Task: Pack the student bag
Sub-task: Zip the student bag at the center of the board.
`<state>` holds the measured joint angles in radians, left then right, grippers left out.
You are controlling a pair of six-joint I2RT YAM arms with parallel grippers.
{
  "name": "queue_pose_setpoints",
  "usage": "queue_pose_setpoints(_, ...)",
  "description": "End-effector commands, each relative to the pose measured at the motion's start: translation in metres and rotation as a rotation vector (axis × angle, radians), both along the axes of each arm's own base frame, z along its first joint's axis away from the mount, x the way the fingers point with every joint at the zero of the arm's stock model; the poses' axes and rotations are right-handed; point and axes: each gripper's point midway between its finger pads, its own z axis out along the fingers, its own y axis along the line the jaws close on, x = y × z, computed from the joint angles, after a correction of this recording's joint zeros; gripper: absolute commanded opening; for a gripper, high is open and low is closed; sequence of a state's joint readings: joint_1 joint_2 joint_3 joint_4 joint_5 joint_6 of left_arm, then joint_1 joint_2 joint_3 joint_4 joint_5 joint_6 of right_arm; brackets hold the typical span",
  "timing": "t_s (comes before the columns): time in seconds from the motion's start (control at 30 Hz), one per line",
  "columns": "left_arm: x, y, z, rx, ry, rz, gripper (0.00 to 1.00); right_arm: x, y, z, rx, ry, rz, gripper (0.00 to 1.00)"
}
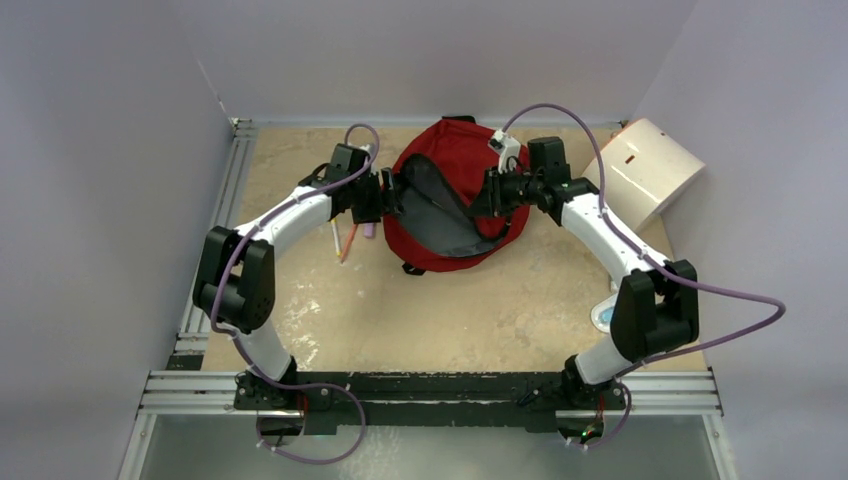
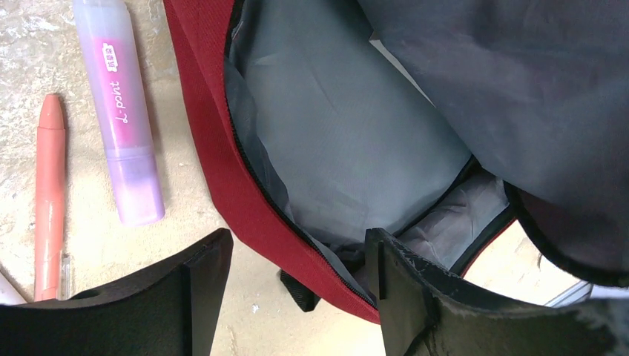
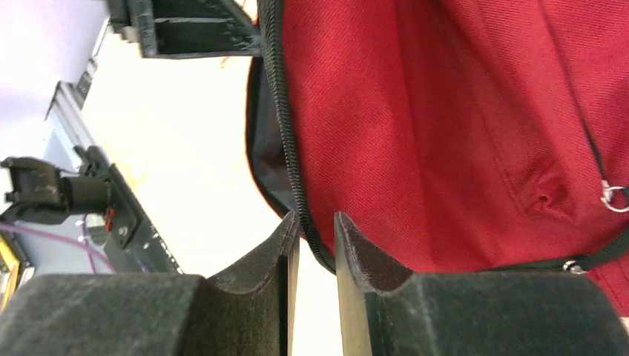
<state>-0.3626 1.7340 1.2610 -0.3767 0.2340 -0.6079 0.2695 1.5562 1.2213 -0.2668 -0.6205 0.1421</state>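
Though agape, one student bag (image 1: pixel 452 158) (one highlighter (image 2: pixel 122 111), one orange pen (image 2: pixel 50 193))

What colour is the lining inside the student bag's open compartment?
Grey. The lining of the dark-red student bag shows best in the left wrist view.

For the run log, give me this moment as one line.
student bag unzipped; left gripper open astride its rim; right gripper slightly parted around rim; purple marker outside

White shells and chunky black joints cover the left arm (image 1: pixel 290 215) and right arm (image 1: pixel 600 225), purple cables (image 1: pixel 740 300) looping off them; the left claw (image 2: pixel 295 245) and right claw (image 3: pixel 316 222) are matte black.
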Motion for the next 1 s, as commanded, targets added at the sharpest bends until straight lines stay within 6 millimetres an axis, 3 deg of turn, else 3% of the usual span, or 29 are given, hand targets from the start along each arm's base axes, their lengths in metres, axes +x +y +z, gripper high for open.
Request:
queue_pose_setpoints(0.0,0.005,-0.002,0.007,-0.003,-0.031,-0.012,0.65,-0.023,0.012,0.031,0.089,-0.071,0.141,0.26)
queue_pose_setpoints(0.43,-0.009,0.007,-0.002,0.018,-0.002,0.011,0.64,-0.004,-0.001,0.064,0.059,-0.193,-0.016,0.38)
queue_pose_setpoints(0.6,-0.017,0.011,-0.004,0.031,0.016,0.014,0.51,0.025,-0.037,0.064,-0.038,-0.227,-0.309,0.40)
queue_pose_setpoints(0.8,-0.025,0.027,0.015,0.081,-0.029,0.047,0.51,0.038,-0.085,0.066,-0.027,-0.230,-0.711,0.44)
queue_pose_setpoints(0.97,-0.024,0.043,0.035,0.134,-0.094,0.090,0.52,0.035,-0.117,0.047,-0.033,-0.193,-0.939,0.50)
